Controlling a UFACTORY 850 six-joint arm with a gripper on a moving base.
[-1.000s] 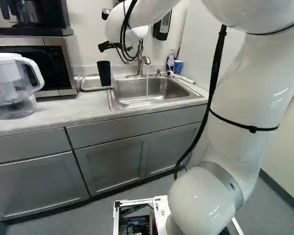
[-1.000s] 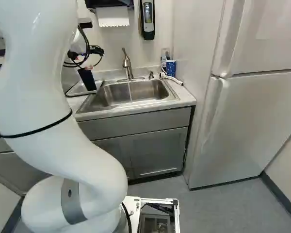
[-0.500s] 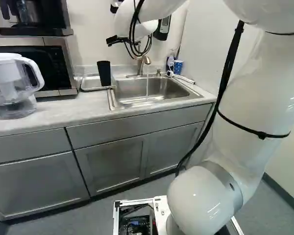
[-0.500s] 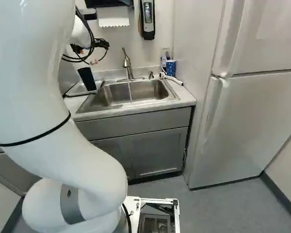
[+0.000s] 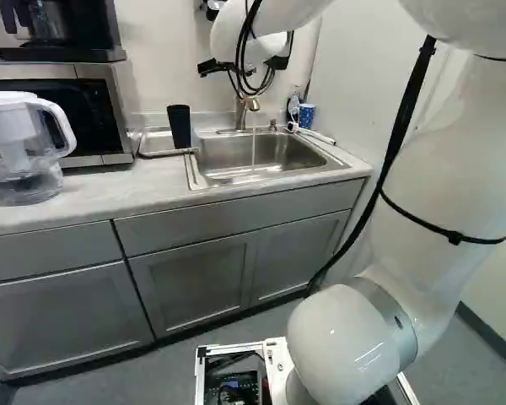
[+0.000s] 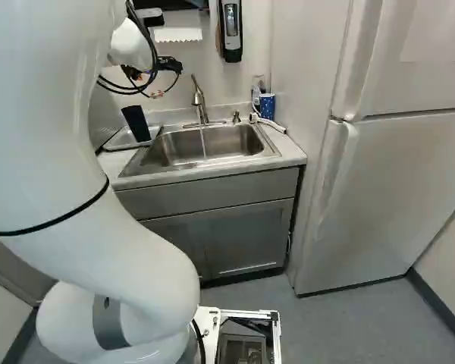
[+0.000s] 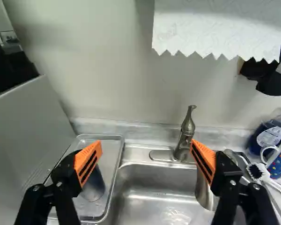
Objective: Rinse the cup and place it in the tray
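At the foot of both base views, arm (image 5: 481, 143): rises from its joint, bends forward, and carries the wrist high above the sink (image 5: 270, 176), aimed ahead at the wall.
Gripper (image 7: 146, 144): fingers spread wide, nothing pinched; they straddle the space above the sink's back edge.
Tray (image 7: 113, 154): on the counter alongside the sink, below the finger away from the faucet.
Cup (image 7: 94, 187): in the tray, towards the edge that faces the sink; its long axis is close to upright. One finger partly covers it in the wrist view, so which way its mouth faces is hard to swear to.
Faucet (image 7: 182, 143): at the sink's back edge, ahead of the gripper and just inside the finger farther from the tray; a thin stream of water (image 5: 253, 148) falls from it.
Coming move: with the cup placed, probably shutting the water off, so the open gripper would need to centre on the faucet before advancing.
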